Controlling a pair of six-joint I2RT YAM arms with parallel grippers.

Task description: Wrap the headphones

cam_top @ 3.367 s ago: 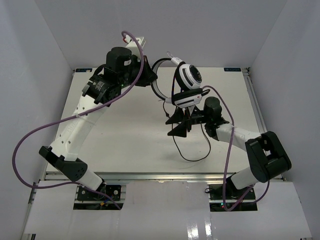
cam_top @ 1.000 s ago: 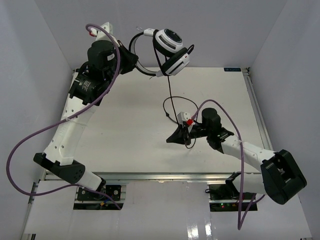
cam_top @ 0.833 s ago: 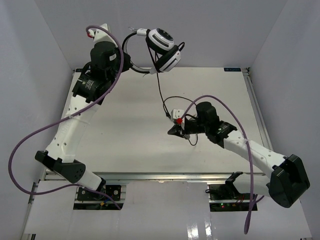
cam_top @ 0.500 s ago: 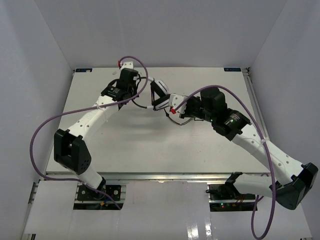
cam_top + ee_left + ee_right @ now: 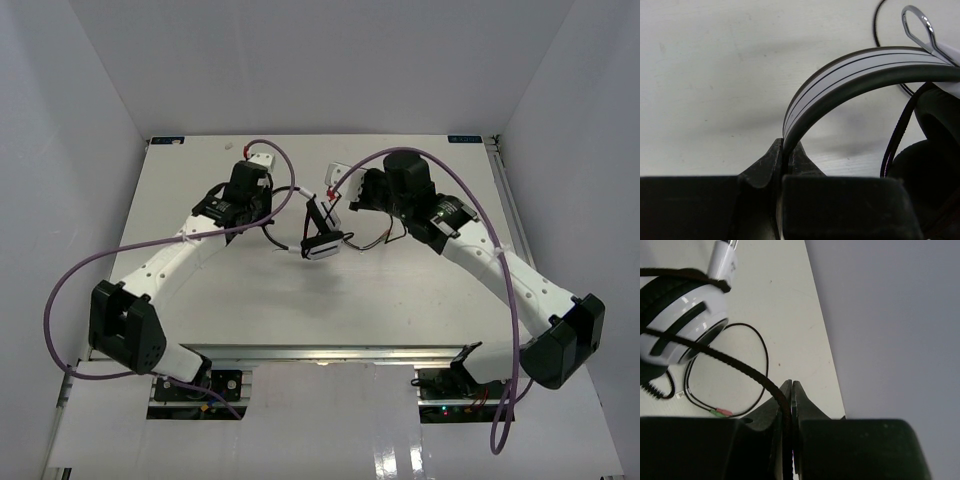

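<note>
The white-and-black padded headphones (image 5: pixel 322 247) are low at the middle of the white table (image 5: pixel 380 300). The left gripper (image 5: pixel 787 150) is clamped on their grey striped headband (image 5: pixel 850 65). The right gripper (image 5: pixel 791 390) pinches their dark cord (image 5: pixel 715 354). A hard pull could make the cord slip out. Whether they touch the table is hard to tell.

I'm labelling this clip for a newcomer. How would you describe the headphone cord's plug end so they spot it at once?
On the white table, find the headphones; beside their white ear cup the thin dark cord lies looped. The plug end lies on that loop: two small tips, one green, one pink, unlike the plain dark cord.
</note>
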